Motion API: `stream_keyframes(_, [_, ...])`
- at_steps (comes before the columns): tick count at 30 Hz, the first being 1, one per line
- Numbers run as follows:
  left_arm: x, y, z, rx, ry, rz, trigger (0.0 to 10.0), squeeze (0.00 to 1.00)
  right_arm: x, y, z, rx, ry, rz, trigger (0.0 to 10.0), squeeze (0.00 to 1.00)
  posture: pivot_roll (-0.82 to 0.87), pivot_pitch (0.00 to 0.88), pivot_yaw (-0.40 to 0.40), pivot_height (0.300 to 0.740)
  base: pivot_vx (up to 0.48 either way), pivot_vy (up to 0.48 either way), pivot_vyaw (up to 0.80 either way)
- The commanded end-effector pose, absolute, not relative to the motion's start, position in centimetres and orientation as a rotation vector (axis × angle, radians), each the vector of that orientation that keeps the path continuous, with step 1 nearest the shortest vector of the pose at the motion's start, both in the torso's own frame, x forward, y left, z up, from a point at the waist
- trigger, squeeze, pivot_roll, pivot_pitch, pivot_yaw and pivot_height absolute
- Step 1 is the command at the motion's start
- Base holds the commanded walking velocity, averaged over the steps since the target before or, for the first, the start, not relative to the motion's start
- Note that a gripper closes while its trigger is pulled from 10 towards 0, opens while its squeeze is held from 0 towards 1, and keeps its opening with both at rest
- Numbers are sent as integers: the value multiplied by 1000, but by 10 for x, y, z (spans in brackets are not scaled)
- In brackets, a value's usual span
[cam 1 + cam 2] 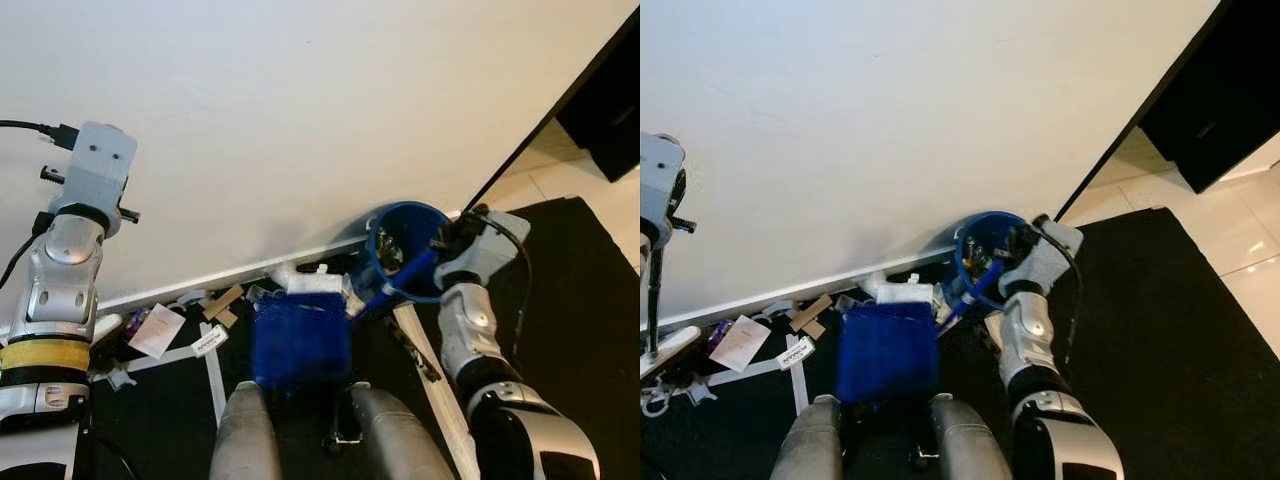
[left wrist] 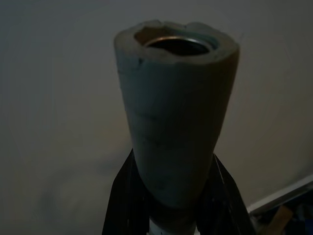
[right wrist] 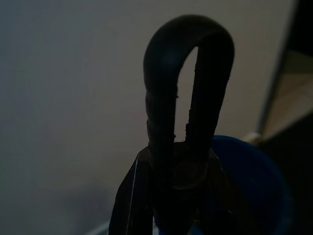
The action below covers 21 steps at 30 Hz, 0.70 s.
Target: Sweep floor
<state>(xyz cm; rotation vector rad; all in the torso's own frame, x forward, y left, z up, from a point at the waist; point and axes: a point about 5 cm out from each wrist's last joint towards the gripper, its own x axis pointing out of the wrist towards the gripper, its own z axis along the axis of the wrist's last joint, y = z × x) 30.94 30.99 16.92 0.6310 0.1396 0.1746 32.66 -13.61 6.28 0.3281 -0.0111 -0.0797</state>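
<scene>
My right gripper (image 3: pixel 168 171) pinches the black looped handle (image 3: pixel 188 73) of the blue plastic dustpan (image 1: pixel 300 345), litter just leftward; left gripper (image 2: pixel 168 196) clamps the grey foam-sleeved broomstick (image 2: pixel 176 112) upright.

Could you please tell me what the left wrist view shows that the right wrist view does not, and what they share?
Left wrist view: the left end effector clamps a grey foam-wrapped handle with a metal tube end, and a strip of baseboard lies beyond. Right wrist view: the right end effector clamps a black loop handle, with a blue bin beyond. Shared: the white wall behind.
</scene>
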Motion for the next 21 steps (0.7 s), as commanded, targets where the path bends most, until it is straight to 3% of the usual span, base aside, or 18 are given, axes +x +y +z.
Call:
stream_keyframes(1, [307, 311, 163, 673, 149, 186, 10000, 0, 326, -141, 64, 320, -34, -87, 10000, 0, 143, 130, -69, 740, 0, 0, 0])
stream_keyframes(12, [302, 306, 140, 637, 122, 265, 10000, 0, 329, -136, 60, 193, 30, -44, 10000, 0, 141, 146, -82, 740, 0, 0, 0])
stream_keyframes(21, [305, 304, 139, 559, 74, 297, 10000, 0, 333, -147, 64, 35, 15, -93, 10000, 0, 137, 160, -85, 740, 0, 0, 0])
